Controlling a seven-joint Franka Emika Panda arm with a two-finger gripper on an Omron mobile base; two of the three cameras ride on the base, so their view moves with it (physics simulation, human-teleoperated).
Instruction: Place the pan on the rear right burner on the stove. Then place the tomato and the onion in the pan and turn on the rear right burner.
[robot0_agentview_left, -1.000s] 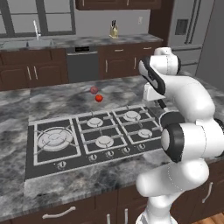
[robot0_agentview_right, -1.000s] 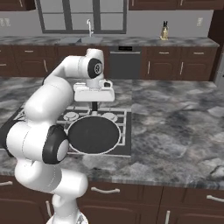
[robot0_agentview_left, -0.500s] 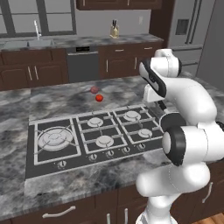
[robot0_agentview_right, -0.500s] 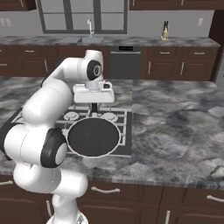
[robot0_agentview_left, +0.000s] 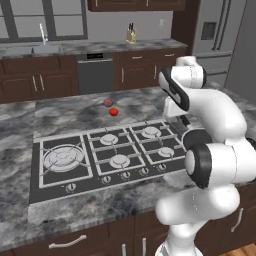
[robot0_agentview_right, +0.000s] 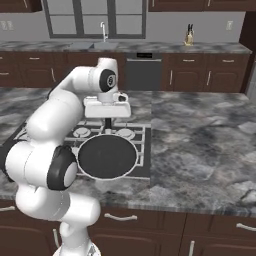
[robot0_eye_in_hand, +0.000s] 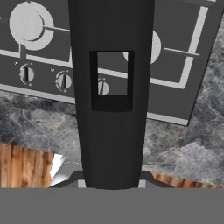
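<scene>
The tool (robot0_agentview_right: 107, 120) is clamped on the short black handle of the pan (robot0_agentview_right: 107, 156), held above the stove's (robot0_agentview_left: 37, 192) near right corner. A slip on that thin handle could tilt the pan. The tomato (robot0_agentview_left: 114, 112) and onion (robot0_agentview_left: 108, 102) lie on the table (robot0_agentview_left: 20, 125) beyond the stove.

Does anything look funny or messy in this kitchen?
The pan hangs in the air over the stove, held by its handle in the shut tool. The tomato and onion lie loose on the counter.
</scene>
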